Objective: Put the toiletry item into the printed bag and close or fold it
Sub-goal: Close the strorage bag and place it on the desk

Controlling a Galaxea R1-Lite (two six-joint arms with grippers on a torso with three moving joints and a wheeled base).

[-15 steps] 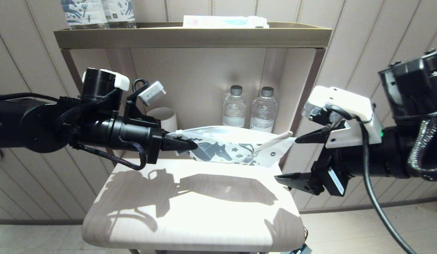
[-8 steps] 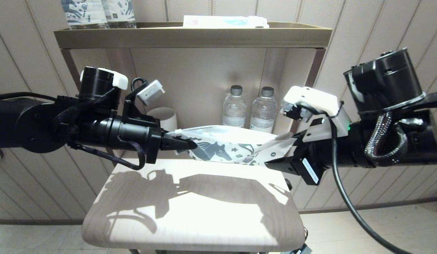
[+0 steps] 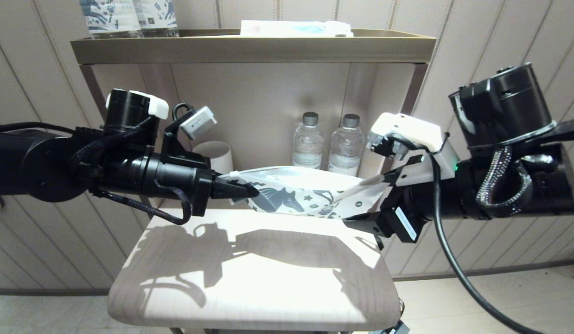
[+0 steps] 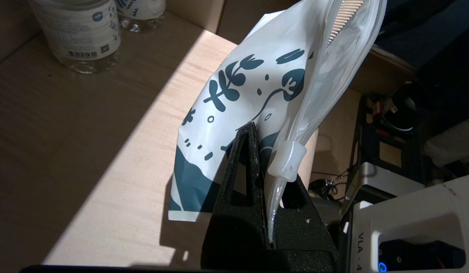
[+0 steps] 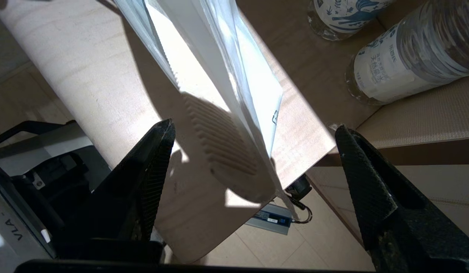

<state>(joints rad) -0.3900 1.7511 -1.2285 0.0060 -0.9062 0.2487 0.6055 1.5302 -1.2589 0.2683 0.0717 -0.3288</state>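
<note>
The printed bag (image 3: 305,194) hangs level above the wooden table (image 3: 250,278), white with a dark teal horse. My left gripper (image 3: 243,190) is shut on its left end, by the white slider (image 4: 286,161); in the left wrist view the left gripper (image 4: 264,151) pinches the bag (image 4: 257,83) at its clear strip. The white comb (image 3: 371,179) lies along the bag's top edge, its end poking out on the right. My right gripper (image 3: 375,199) is open, its fingers above and below that end. In the right wrist view the comb (image 5: 223,151) and bag (image 5: 257,87) lie untouched inside the right gripper (image 5: 253,126).
Two clear water bottles (image 3: 308,141) (image 3: 346,141) and a paper cup (image 3: 217,155) stand on the shelf behind the bag. The top tray (image 3: 250,48) carries printed bottles (image 3: 129,16) and a flat packet (image 3: 296,28). Shelf posts flank both arms.
My right gripper has swung left and turned, and its open jaws now straddle the bag's right end and the comb tip. The left gripper and the bag have stayed still.
</note>
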